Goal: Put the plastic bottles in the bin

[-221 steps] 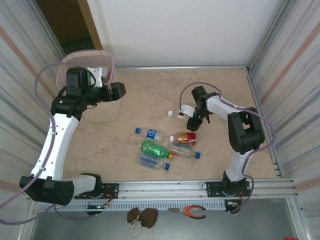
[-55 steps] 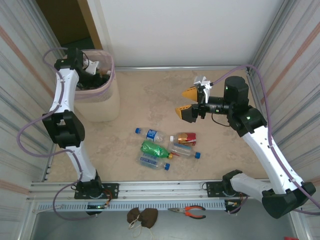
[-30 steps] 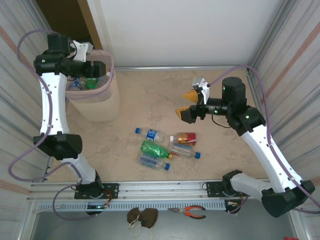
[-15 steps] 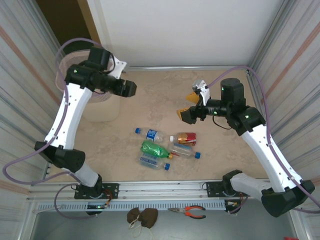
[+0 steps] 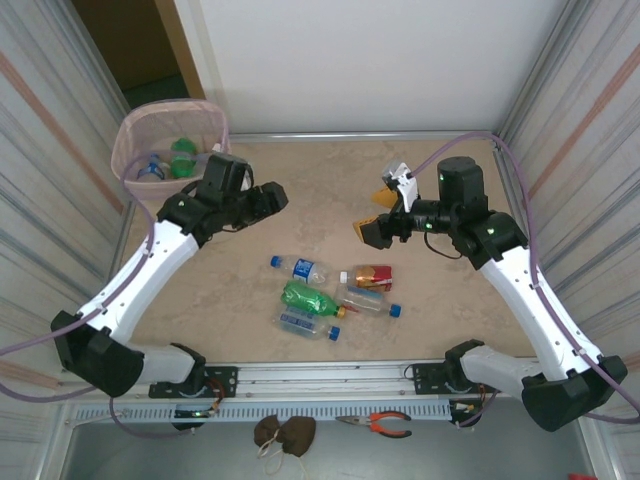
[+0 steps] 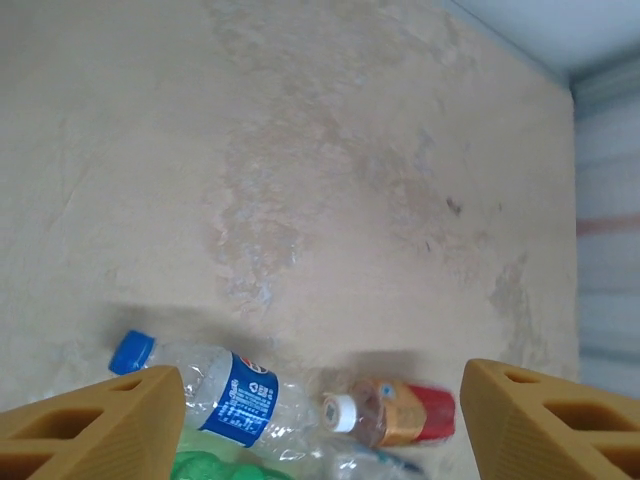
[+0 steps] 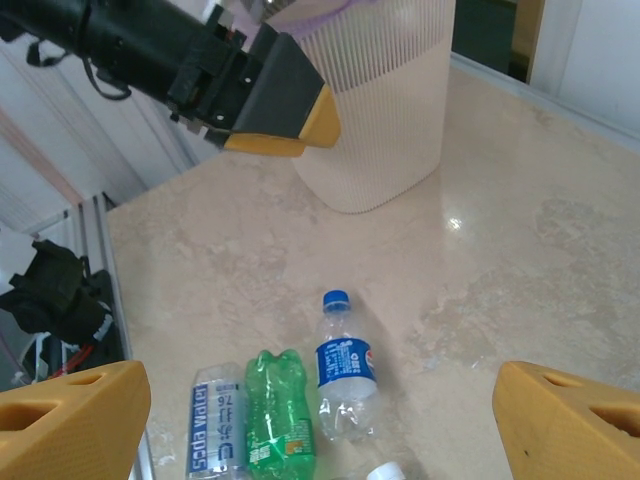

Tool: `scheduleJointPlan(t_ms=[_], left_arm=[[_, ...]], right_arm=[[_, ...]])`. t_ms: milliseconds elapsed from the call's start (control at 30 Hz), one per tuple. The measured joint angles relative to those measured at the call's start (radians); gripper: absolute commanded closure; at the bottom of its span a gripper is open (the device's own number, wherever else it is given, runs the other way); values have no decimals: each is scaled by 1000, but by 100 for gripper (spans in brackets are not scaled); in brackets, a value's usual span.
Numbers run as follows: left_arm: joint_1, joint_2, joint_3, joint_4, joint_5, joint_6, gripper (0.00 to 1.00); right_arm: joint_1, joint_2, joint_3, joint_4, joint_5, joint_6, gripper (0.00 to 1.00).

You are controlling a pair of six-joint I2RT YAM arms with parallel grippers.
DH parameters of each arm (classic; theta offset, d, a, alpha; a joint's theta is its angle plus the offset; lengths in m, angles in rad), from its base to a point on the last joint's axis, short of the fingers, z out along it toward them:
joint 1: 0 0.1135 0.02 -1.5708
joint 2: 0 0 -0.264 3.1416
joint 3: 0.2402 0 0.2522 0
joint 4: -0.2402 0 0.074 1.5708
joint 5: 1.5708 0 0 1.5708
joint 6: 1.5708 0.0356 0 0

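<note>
Both open: left pincer (image 5: pixel 271 197) has swung off the bin (image 5: pixel 172 104), right pincer (image 5: pixel 374 213) is holding still.

Surface (image 5: pixel 300 190): beige, marbled stone look, mostly matte. One small glare spot (image 7: pixel 455 224) in the right wrist view, a few dark specks (image 6: pixel 453 206) in the left wrist view. Back wall (image 5: pixel 360 60): plain white panel. Left wall (image 5: pixel 50 130) and right wall (image 5: pixel 590 120): corrugated grey sheet metal, faded reddish stripe on each. Dark doorway (image 5: pixel 130 50) at far left, brown wooden frame (image 5: pixel 185 40) beside it. Aluminium rail (image 5: pixel 330 375) along the near edge. Grey ledge (image 5: pixel 450 440) below it holds red-handled pliers (image 5: pixel 378 425) and a brown lump (image 5: pixel 283 432), can't tell what. Light even, shadows soft.
</note>
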Motion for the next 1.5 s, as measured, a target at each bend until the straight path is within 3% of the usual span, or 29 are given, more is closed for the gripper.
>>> scheduleJointPlan(t_ms=[200,500,1033,1500], left_arm=[[1,-28,-160,28,-77,-310,33],[7,-7,-379,129,-42,-598,36],[40,239,-486,426,121,-801,42],[43,321,-486,521,176,-847,70]], right_arm=[[0,0,0,-5,0,0,13],[0,0,0,-16,0,0,13],[0,2,0,-32,23,-1,13],[0,-20,-6,-57,42,-24,13]])
